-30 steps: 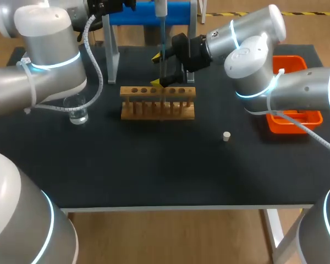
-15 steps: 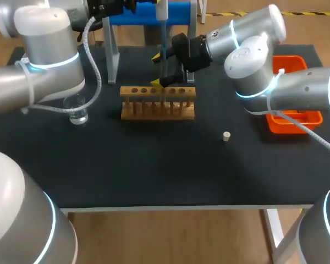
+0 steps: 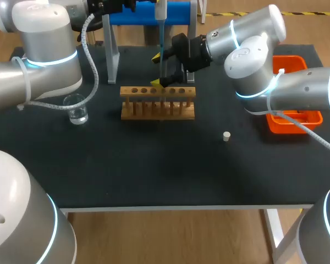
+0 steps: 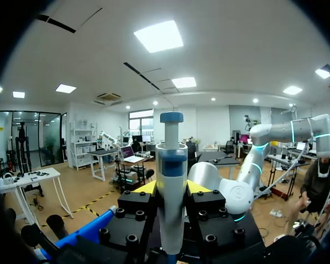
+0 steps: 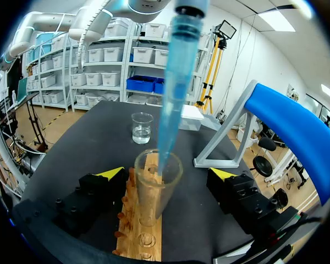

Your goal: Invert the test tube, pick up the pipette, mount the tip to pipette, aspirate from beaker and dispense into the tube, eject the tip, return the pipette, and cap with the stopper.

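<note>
We judge the tube [image 5: 155, 190] to be thin glass: light, slick and easy to crack. It wants a gentle hold on its upper wall, just below the rim. It appears to stand upright in the wooden rack [image 3: 157, 103], between the fingers [image 5: 111, 175] of our right hand [image 5: 168, 175]. Those fingers are apart, with a gap showing on each side of the tube.

Our left hand [image 4: 170, 188] is clamped on the barrel of the pipette [image 4: 171, 165] right above the rack, and the blue tip [image 5: 173, 82] dips into the tube's mouth. The pipette looks like stiff, light plastic.

We count:
- one tube
- one pipette
- one tip
- one rack
- one beaker [image 3: 77, 108] of clear liquid, left of the rack
- one small stopper [image 3: 226, 136] on the desk [image 3: 154, 170], to the rack's front right, which we think is likely to roll
</note>
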Robot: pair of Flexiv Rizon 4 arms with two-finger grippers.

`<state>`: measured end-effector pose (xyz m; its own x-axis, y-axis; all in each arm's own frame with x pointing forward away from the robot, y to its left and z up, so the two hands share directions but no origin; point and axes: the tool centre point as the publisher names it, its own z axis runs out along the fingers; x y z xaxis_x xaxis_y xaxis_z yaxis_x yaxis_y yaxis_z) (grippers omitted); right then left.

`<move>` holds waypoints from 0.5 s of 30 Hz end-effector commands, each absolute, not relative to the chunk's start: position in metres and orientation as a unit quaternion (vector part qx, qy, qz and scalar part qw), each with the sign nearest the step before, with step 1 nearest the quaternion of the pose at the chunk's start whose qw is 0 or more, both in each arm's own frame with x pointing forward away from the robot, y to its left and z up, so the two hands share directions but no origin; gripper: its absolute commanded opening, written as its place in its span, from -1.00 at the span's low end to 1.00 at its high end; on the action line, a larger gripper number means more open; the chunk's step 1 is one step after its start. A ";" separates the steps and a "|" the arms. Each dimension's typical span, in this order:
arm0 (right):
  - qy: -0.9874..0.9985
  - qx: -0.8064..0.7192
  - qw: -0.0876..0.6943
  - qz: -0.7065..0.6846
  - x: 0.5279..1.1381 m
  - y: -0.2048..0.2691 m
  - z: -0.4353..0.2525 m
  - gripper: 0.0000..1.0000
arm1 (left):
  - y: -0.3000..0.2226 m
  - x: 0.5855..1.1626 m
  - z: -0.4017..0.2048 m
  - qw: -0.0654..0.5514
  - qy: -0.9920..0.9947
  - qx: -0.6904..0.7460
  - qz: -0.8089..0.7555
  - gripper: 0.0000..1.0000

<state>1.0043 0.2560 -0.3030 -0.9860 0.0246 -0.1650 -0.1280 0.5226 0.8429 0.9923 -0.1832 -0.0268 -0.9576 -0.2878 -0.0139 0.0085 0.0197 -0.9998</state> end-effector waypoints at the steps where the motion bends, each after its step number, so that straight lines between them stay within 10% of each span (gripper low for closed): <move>1: 0.870 -0.030 0.077 0.487 1.005 0.256 -0.303 1.00 | -0.184 0.992 -0.028 0.111 0.703 -0.100 -0.695 -1.00; 15: 0.870 -0.030 0.077 0.487 1.005 0.256 -0.303 1.00 | -0.186 0.994 -0.034 0.110 0.704 -0.091 -0.696 -1.00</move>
